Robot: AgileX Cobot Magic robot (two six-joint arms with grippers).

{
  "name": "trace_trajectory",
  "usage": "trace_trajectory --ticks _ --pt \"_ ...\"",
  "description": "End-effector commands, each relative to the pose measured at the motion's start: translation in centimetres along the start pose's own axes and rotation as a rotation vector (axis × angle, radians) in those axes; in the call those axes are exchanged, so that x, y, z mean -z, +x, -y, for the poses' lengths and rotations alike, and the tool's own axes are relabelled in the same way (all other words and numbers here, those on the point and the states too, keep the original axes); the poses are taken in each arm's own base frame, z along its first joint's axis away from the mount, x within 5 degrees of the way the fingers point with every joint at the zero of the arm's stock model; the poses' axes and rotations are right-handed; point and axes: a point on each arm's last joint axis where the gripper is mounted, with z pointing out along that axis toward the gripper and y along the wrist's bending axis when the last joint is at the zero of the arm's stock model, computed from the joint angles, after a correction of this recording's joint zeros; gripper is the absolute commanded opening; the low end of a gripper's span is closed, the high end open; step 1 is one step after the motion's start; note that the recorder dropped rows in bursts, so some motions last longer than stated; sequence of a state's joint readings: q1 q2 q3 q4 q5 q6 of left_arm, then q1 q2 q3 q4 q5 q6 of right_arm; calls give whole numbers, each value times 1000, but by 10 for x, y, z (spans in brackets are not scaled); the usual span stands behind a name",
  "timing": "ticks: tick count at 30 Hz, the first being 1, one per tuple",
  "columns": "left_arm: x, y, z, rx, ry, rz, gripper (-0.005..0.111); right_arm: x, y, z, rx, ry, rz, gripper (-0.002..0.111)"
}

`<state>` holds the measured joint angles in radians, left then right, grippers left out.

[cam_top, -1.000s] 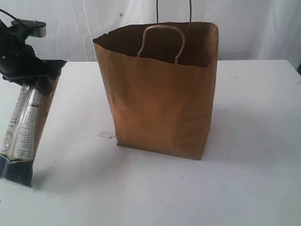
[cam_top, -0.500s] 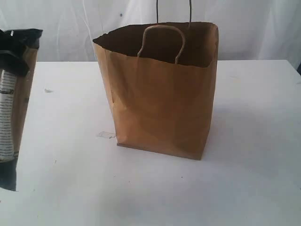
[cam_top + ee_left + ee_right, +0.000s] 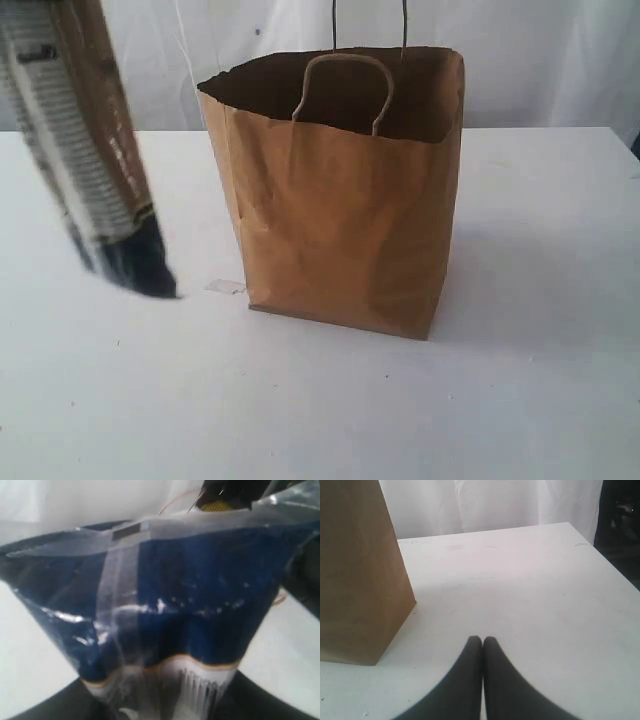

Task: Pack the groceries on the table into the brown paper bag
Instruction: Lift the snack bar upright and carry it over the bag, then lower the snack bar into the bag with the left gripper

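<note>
Left wrist view is filled by the long white-and-navy packet (image 3: 170, 605), pinched between the dark fingers of the left gripper (image 3: 165, 707). Its white printed part lies by the fingers and its navy end fans out beyond them. In the right wrist view the right gripper (image 3: 482, 641) is over the white surface (image 3: 530, 580), its two fingers pressed together with nothing between them. The brown paper bag (image 3: 360, 580) stands to the left of it. In the exterior view the near part of the surface is bare. Above its left part the packet hangs tilted and blurred, navy end lowest, apart from the bag. A pale scrap (image 3: 225, 287) lies just beside the bag's near left bottom corner. The bag stands upright about midway between the left and right edges, mouth open. One handle loop (image 3: 342, 90) stands up from its front wall and the other rises behind. Past the far edge hangs a white curtain (image 3: 550, 60).
</note>
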<state>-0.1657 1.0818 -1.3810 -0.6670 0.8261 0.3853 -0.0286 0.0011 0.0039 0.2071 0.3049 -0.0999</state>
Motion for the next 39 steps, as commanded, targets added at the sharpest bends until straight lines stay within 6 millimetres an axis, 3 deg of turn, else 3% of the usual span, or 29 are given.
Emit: trace_trajectory --ticks 1,10,13,20,28,39 --pt "21 -34 21 -95 112 358 0 0 -2 0 -1 3 16 0" --pt "65 -84 54 -195 335 791 0 0 -2 0 -1 3 16 0" --pt "69 -92 56 -209 345 826 0 0 -2 0 -1 3 16 0" --pt "56 -111 45 -191 300 942 0 0 -2 0 -1 3 16 0" --pt "29 -125 41 -205 -108 987 0 0 -2 0 -1 3 16 0" --pt "-60 -119 86 -309 73 836 0 0 -2 0 -1 3 16 0"
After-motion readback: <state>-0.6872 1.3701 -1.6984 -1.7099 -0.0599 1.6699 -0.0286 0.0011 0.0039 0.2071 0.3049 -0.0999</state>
